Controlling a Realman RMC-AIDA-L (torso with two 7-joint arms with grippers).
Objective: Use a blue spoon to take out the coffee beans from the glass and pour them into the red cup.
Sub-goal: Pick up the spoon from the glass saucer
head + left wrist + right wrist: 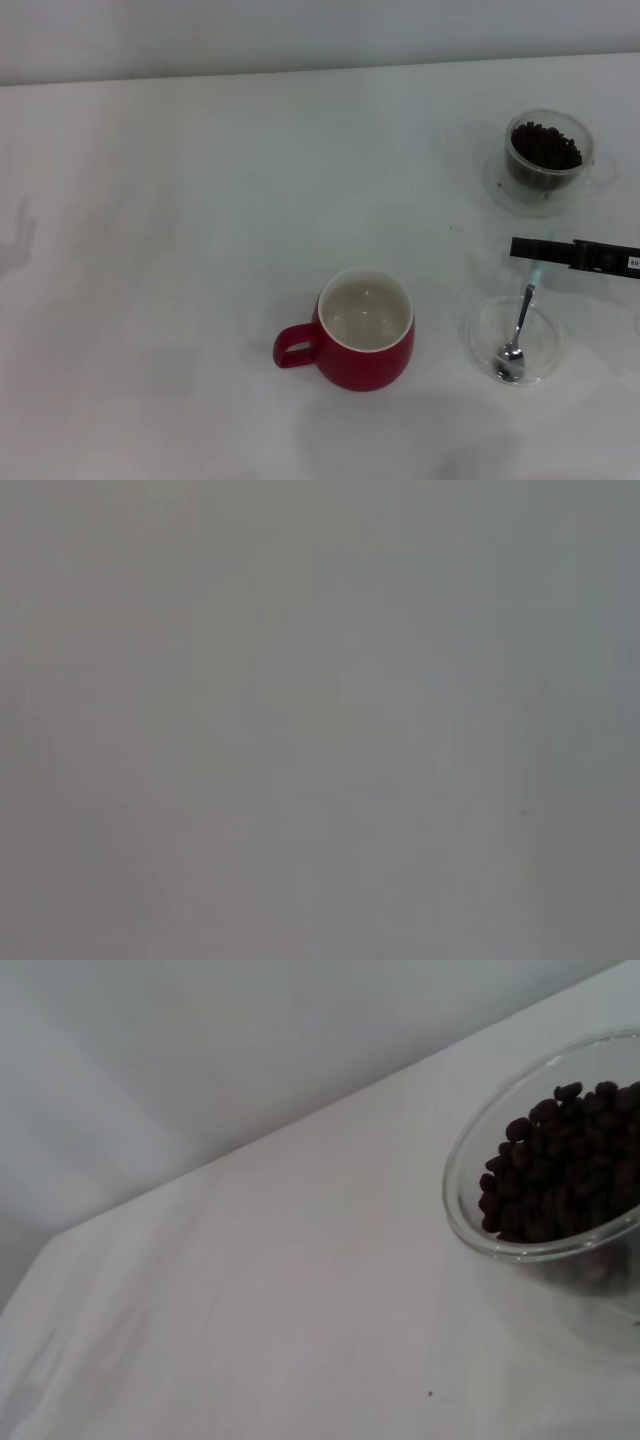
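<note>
The red cup [366, 330] stands near the table's middle front, its white inside bare and its handle pointing left. The glass [548, 160] at the back right is filled with coffee beans [545, 147]; the right wrist view shows the glass [470, 1210] and coffee beans [560, 1165] close up. The blue spoon [518, 335] lies with its metal bowl in a shallow clear dish [480, 325] and its pale handle pointing away. My right gripper [530, 250] comes in from the right edge, its black tip over the top of the spoon's handle. Whether it touches the handle is unclear.
The white table runs to a pale wall [300, 30] at the back. The left wrist view shows only a flat grey surface. The left arm is out of sight.
</note>
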